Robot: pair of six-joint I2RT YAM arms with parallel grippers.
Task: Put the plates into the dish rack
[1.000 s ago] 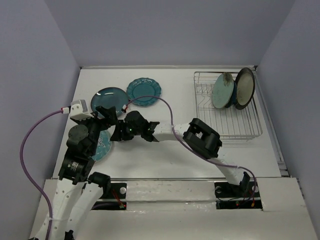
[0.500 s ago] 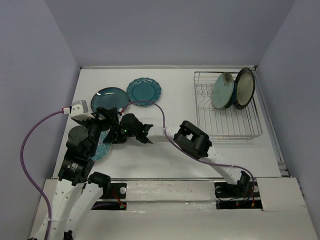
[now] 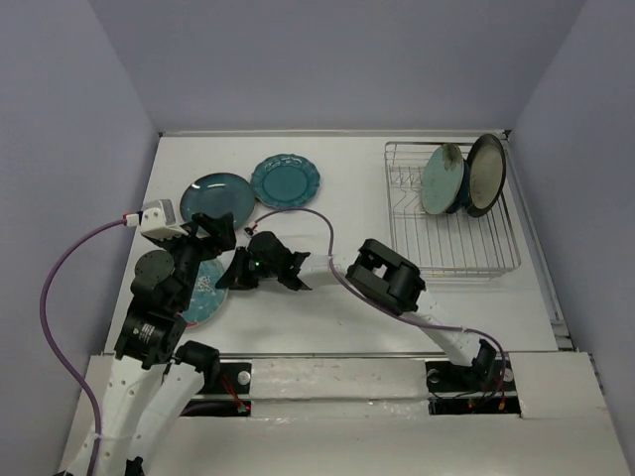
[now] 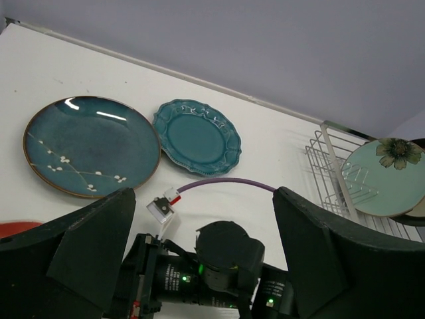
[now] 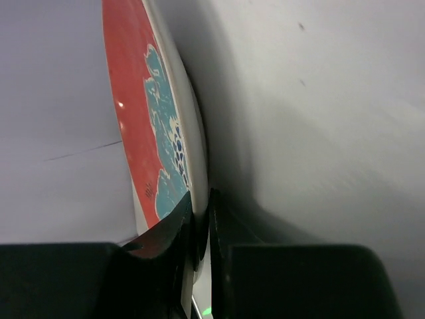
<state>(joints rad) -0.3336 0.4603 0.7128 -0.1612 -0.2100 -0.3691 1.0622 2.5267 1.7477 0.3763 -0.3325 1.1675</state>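
The red-rimmed teal plate (image 5: 156, 159) lies far to the left of the dish rack (image 3: 451, 243), near the front edge of the white surface (image 3: 347, 198). In the top view this plate (image 3: 201, 293) is partly hidden under the left arm. The right gripper (image 5: 201, 199) has its jaws clenched on the plate's rim, one finger on each face. Whether the plate is lifted off the surface cannot be told. The right arm stretches from its base leftward, away from the rack, and its gripper (image 3: 233, 278) meets the plate's rack-side edge.

The left gripper (image 4: 202, 199) hangs just behind that plate, also far left of the rack. Its jaws are spread wide, with nothing between them.

Farther back, and left of the rack, two plates lie flat on the surface, side by side and close together. The teal scalloped plate (image 3: 286, 181) is the nearer of the two to the rack, and the dark teal round plate (image 3: 220, 193) lies beyond it.

In the rack's back right part the mint plate with a flower near its rim stands on edge. The brown-rimmed cream plate (image 3: 486, 174) stands at the rack's right end. A purple cable (image 3: 317, 223) arcs over the right arm, left of the rack.
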